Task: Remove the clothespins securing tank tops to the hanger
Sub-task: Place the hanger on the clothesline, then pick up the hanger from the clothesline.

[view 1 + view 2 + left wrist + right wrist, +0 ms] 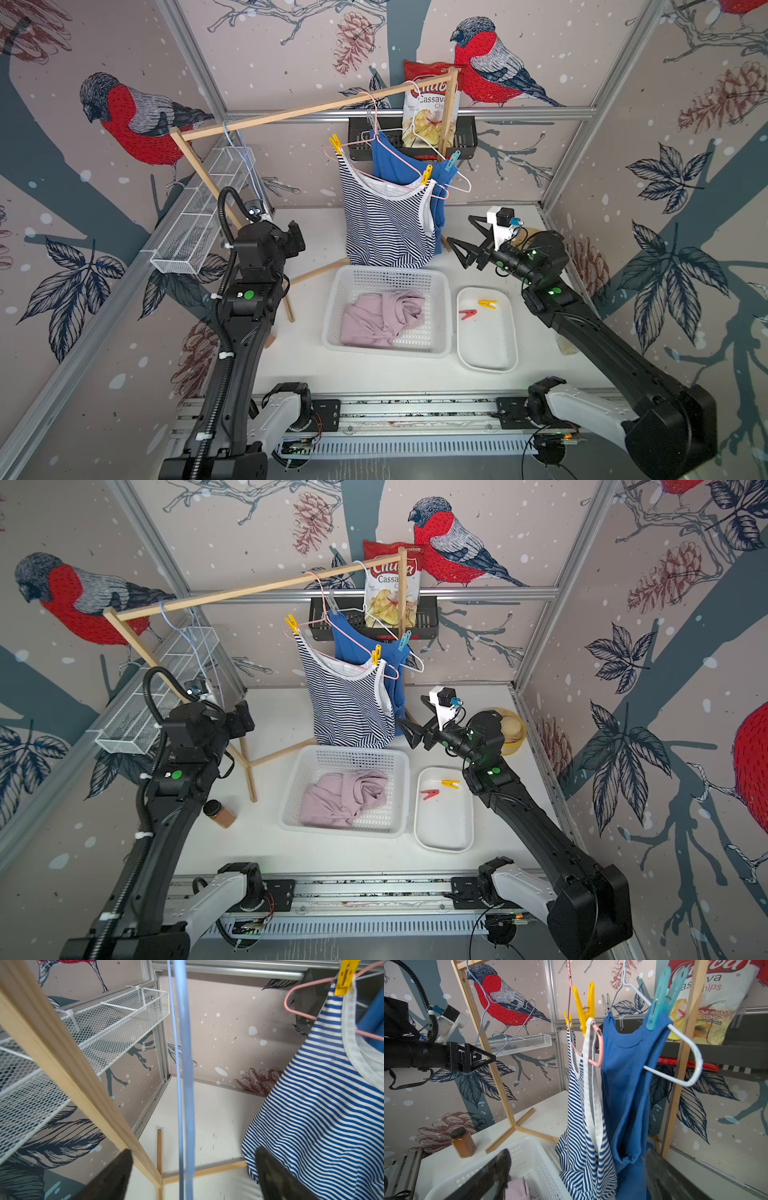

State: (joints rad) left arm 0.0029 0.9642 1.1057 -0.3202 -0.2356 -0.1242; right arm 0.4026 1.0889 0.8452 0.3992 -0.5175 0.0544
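Bird-patterned walls (291,50) are enclosing a white tabletop (374,374). In both top views, the striped tank top (382,232) and blue tank top (395,162) are hanging from a wooden rack (291,112) just beyond the right gripper (458,228), whose jaws are standing wide apart, empty. A red clothespin (467,313) and a loose yellow clothespin (487,304) are lying in the tray (486,357), and the mauve-pink tank top (382,318) is lying crumpled in the basket (345,291). In the left wrist view, the left gripper (194,1150) is gaping around a bare pale-blue hanger (185,1064) without pinching it. The left yellow clothespin (345,978) is pointing upward, its top cut off by the frame. In the right wrist view, the teal clothespin (662,999) and right yellow clothespin (584,1009) are standing handles-up above the gripper, and the grey clothespin (606,1006) is showing small behind.
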